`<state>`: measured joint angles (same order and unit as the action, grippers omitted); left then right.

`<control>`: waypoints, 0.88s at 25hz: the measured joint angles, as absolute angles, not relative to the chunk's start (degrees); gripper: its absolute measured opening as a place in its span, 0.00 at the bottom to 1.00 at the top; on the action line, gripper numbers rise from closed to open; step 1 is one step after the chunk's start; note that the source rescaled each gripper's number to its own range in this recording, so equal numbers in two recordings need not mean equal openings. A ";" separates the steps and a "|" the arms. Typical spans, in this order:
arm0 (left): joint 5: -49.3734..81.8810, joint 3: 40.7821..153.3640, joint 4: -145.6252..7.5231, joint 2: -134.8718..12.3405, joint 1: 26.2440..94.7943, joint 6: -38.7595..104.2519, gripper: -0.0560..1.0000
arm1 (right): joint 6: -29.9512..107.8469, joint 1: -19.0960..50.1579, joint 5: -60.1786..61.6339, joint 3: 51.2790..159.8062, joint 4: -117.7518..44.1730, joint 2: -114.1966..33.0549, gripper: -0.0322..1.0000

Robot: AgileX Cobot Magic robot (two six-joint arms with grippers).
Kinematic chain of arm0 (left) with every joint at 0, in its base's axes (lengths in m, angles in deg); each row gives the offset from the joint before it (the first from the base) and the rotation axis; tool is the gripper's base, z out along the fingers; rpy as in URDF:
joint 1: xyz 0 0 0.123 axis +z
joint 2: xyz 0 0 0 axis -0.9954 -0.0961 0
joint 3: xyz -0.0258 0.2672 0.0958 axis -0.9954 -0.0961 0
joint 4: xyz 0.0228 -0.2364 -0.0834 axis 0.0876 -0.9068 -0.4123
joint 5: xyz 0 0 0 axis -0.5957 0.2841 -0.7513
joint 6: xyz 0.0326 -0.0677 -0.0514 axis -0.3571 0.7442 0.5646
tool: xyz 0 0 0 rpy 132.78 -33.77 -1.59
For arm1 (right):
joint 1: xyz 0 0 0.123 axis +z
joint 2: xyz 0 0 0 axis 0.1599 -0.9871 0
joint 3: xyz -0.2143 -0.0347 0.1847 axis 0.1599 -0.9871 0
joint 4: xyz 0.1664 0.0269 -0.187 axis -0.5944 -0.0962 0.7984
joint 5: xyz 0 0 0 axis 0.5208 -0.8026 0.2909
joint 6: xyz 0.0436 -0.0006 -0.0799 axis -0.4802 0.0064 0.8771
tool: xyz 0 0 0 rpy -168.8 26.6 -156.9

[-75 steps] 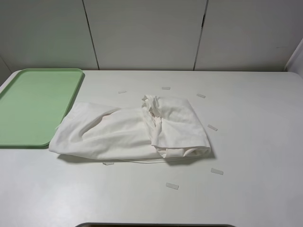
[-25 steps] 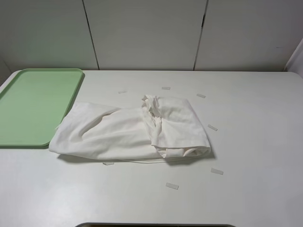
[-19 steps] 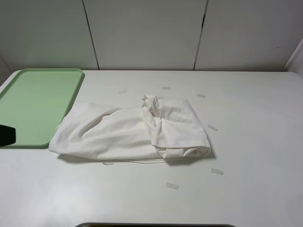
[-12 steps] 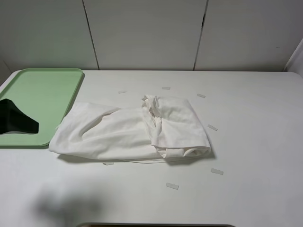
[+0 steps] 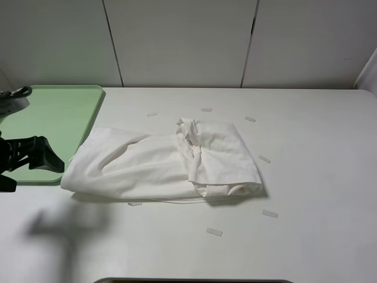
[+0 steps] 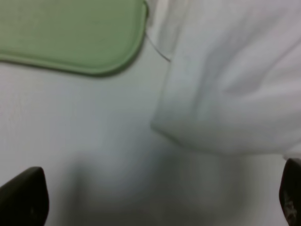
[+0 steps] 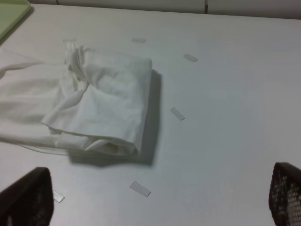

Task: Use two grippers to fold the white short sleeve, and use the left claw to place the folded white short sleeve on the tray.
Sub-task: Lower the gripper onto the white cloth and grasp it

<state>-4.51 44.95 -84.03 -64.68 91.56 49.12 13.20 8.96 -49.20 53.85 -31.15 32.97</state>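
**A:** Where is the wrinkled white cotton short sleeve (image 5: pixel 159 162)?

**B:** On the white table (image 5: pixel 318 177), around the centre of the high view and a little to the left. It is a loose, long heap. Its right part is doubled over into a thicker pad, and a bunched ridge runs down the middle.

**A:** And the flat pale green plastic tray (image 5: pixel 47 118)?

**B:** At the left edge of the frame, upper left, with nothing lying in it. The shirt's left end lies just beside the tray's lower right corner. I cannot tell whether cloth and rim touch.

**A:** What about the grippers?

**B:** The black left arm (image 5: pixel 26 154) juts in at the far left of the frame, over the near part of the tray. Its shadow (image 5: pixel 68 221) falls on the table at the lower left. In its wrist view the left gripper (image 6: pixel 155 200) has its two dark fingertips (image 6: pixel 23 197) set wide apart with nothing between them. The shirt's folded end (image 6: pixel 235 84) and the tray's rounded corner (image 6: pixel 70 33) lie ahead of it.

**A:** The right one?

**B:** It is outside the high view. Its own camera shows the right gripper (image 7: pixel 155 195) spread wide as well and holding nothing. It is well back from the shirt's doubled part (image 7: pixel 94 99).

**A:** Anything else?

**B:** Small white paper strips (image 5: pixel 214 232) are scattered on the table around the shirt.
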 joint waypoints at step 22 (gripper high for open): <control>8.22 48.42 -103.22 -83.84 81.57 34.43 0.98 | 13.20 8.96 -49.20 53.85 -31.15 32.97 1.00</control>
